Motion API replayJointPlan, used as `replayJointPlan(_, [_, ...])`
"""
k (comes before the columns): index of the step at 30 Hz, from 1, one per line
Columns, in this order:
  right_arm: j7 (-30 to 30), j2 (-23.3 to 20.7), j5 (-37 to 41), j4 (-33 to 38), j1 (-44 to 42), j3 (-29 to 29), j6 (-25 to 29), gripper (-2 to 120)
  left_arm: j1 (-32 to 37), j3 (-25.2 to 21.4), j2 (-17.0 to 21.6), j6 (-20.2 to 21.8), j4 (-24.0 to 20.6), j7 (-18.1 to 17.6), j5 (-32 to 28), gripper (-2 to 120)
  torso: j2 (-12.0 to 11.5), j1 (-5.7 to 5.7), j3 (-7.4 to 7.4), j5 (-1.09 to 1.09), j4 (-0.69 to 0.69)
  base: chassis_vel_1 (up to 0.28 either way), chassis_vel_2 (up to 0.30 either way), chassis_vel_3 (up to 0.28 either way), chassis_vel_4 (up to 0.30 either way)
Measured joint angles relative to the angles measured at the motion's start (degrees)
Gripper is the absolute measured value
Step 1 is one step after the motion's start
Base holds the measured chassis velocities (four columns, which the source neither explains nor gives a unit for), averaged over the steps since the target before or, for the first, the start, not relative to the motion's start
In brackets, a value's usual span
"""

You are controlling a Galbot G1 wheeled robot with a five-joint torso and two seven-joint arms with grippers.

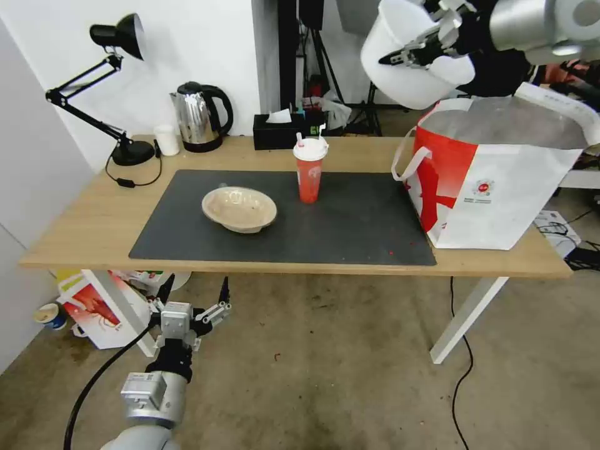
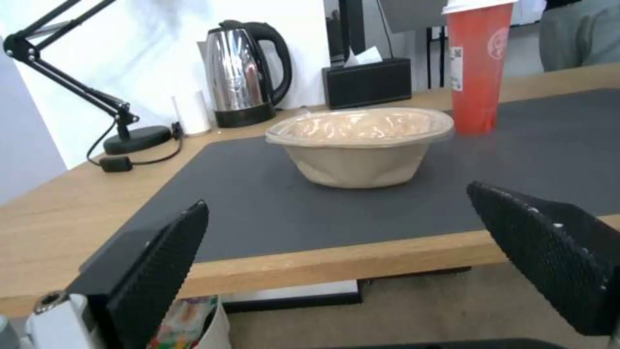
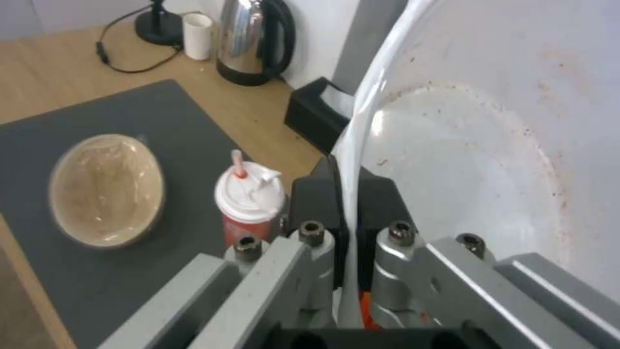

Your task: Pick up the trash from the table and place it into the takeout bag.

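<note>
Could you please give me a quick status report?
Right tool shut on white bowl above takeout bag. Left tool open, in front of table. Nothing blocking.

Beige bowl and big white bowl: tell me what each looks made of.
Beige bowl: apparently matte moulded paper pulp, its wall dented; a glossy clear film seems to cover the top. Large white bowl, pinched by the right gripper: probably smooth thin plastic, its rim translucent.

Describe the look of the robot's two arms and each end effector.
Both arms are silver-grey metal cylinders with black joints. The left end effector has grey links, black textured fingers and a black cable trailing off. The right end effector has grey bolted links with black pads.
</note>
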Motion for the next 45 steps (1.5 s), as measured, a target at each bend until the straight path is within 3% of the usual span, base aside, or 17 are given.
replayJointPlan(17, [-1.50,-5.90,-4.14,-2.55,-4.76,3.13,-0.01,0,0.00,0.00,0.00,0.00,0.00,0.00,0.00,100,0.00,0.00,0.00,0.01,-0.01,0.000,0.000,0.000,0.000])
replayJointPlan(29, [-1.65,-10.27,-6.19,-2.42,-18.28,13.95,0.00,0,0.00,0.01,0.00,0.00,0.00,0.00,0.00,100,0.00,0.00,0.00,0.01,0.00,0.000,0.000,0.000,0.000])
replayJointPlan(45, [-2.37,-11.70,-9.91,-1.41,-31.16,23.67,0.05,0,0.00,0.00,0.00,0.00,0.00,0.00,0.00,100,0.00,0.00,0.00,0.01,-0.01,0.000,0.000,0.000,0.000])
